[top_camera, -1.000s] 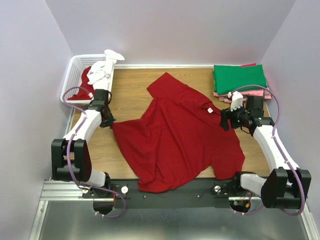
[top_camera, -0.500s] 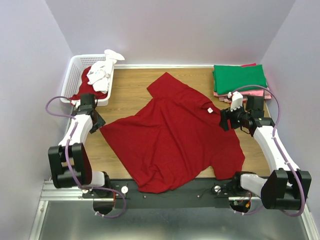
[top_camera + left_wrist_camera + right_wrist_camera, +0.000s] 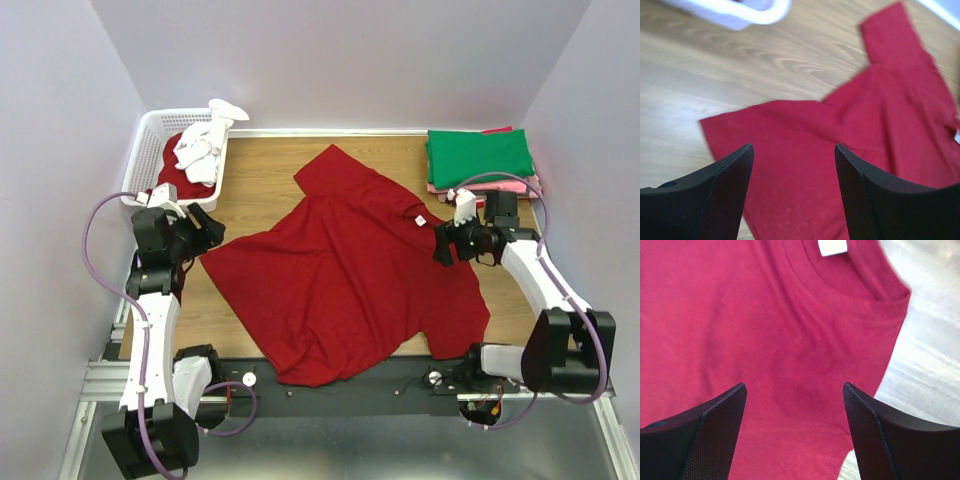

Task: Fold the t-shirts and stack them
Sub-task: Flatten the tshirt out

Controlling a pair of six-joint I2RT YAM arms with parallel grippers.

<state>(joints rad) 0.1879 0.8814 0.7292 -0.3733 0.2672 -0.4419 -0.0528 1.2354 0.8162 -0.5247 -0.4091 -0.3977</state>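
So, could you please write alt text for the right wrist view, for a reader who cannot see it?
A dark red t-shirt fills most of the view, its collar and white neck label at the top edge. The right claw is open over the cloth, holding nothing; wooden table shows at the right.

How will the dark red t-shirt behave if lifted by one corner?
The dark red t-shirt lies flat with creases, so it is probably floppy and would drape. It looks thin, likely light. Pushed along the table, it may bunch.
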